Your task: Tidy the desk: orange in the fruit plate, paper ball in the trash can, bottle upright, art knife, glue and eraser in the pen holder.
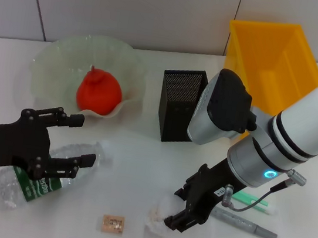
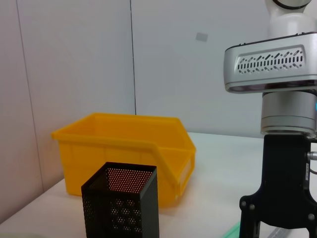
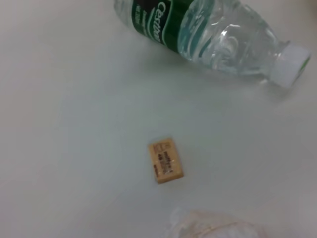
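A white tabletop point(image 1: 140, 169) seen from above, with two robot arms reaching in from the left and right sides.

On the left, the black left claw point(image 1: 75, 143) hovers with its fingers spread apart, released, just over a clear plastic water bottle point(image 1: 37, 182) with a green label. The bottle lies on its side at the near left of the tabletop, its white cap pointing toward the middle.

Behind the bottle sits a wavy, translucent fruit plate point(image 1: 48, 62). An orange point(image 1: 99, 91) already rests inside it.

In the middle, toward the back, a black mesh pen holder point(image 1: 180, 104) stands upright. Just beside it on the right is a yellow bin point(image 1: 274, 58), open at the top.

On the right, the white and silver right arm slopes down to its black right claw point(image 1: 183, 217), which is low over a crumpled white paper ball point(image 1: 160, 214) at the near edge. The fingertips sit right at the ball; they are not yet clenched on it.

A small tan eraser point(image 1: 113, 224) lies flat on the tabletop between the bottle and the paper ball, apart from both.

Near the right arm lie a grey art knife point(image 1: 250, 228) and, just behind it, a pale green glue stick point(image 1: 251, 202), both flat.
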You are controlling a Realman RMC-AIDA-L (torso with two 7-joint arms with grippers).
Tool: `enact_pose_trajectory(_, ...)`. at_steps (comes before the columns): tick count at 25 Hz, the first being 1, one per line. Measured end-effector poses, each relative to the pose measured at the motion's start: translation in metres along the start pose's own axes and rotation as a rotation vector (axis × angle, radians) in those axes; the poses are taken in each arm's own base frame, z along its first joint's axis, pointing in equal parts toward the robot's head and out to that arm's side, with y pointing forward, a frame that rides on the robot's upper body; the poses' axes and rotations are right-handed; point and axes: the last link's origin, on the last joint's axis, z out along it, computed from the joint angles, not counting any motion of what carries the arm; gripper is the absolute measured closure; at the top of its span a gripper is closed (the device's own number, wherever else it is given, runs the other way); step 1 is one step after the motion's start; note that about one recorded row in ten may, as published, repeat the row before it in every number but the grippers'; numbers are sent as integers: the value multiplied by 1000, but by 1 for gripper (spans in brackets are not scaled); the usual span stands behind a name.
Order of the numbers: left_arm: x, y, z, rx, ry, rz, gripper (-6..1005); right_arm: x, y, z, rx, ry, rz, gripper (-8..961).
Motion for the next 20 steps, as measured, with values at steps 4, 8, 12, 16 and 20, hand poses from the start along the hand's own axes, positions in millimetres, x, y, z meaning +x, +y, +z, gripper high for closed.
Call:
enact_pose_trajectory(4,0,0,0,0,0,0,195,0,-2,0,14,-9,6,310)
enact_pose_trajectory(8,0,0,0,1,-1,-2,195,2,-3,1,20,-12,13,355)
enact_pose_trajectory(12,0,0,0,1,-1,-2,195,5,-4,-1,31,-29,28,356)
enact_pose_trajectory(16,-1,0,1,2,0,-3,195,10,-4,-5,61,-57,50,357)
enact_pose_trajectory(20,-1,-1,1,5,-2,-3,194,11,-4,-7,69,-65,52,358)
